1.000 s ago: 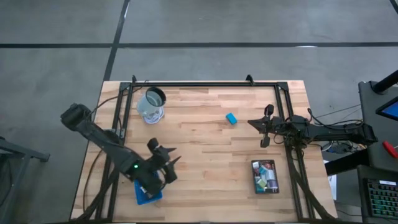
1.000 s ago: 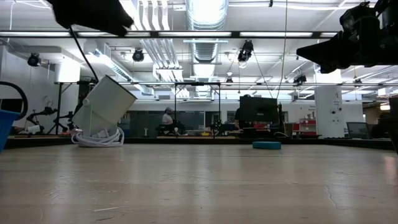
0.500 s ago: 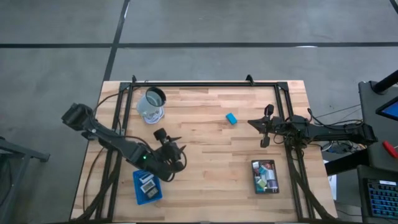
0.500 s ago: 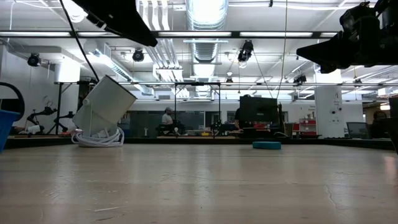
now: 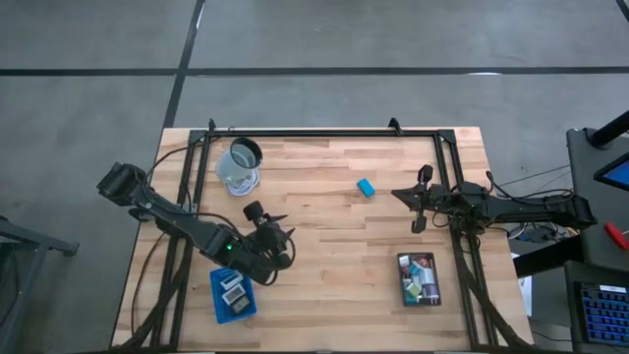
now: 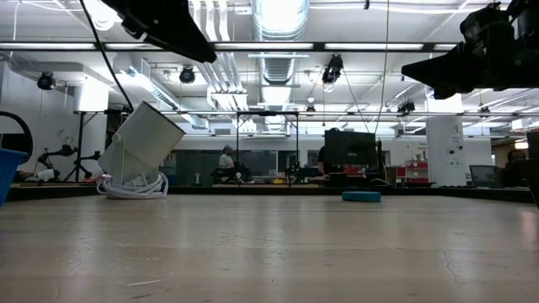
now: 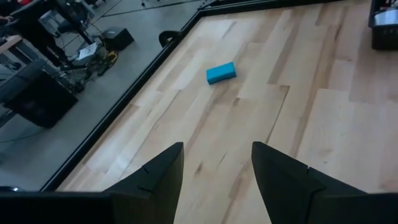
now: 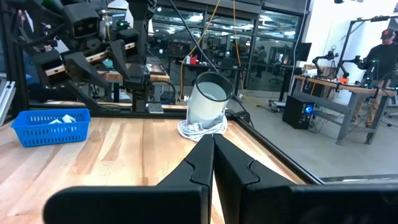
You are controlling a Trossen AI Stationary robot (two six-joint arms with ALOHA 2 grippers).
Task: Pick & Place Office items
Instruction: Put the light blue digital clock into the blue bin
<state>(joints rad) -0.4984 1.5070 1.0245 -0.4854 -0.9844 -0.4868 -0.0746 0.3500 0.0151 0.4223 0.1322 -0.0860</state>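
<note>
One teal block point(image 5: 365, 187) lies alone on the wood table at centre back, also in the left wrist view point(image 7: 221, 72) and the low view point(image 6: 360, 196). More office items fill the blue tray point(image 5: 233, 295) at front left and the black tray point(image 5: 420, 278) at front right. My left gripper point(image 5: 279, 234) hangs open above the table, just beyond the blue tray, and points toward the teal block; nothing is between its fingers point(image 7: 214, 171). My right gripper point(image 5: 421, 202) waits shut at the table's right side point(image 8: 212, 163).
A clear round cup point(image 5: 239, 165) stands tilted on a white coiled cord at the back left point(image 8: 208, 99). A black frame rail point(image 5: 324, 133) runs round the table's edges. Bare wood lies between the teal block and both trays. A person shows far off point(image 8: 380, 43).
My left gripper has swung from above the blue tray toward the table's far edge and its middle, rolling about its own axis. The blue tray and its items now show uncovered. Most of this move fell in the first half second.
</note>
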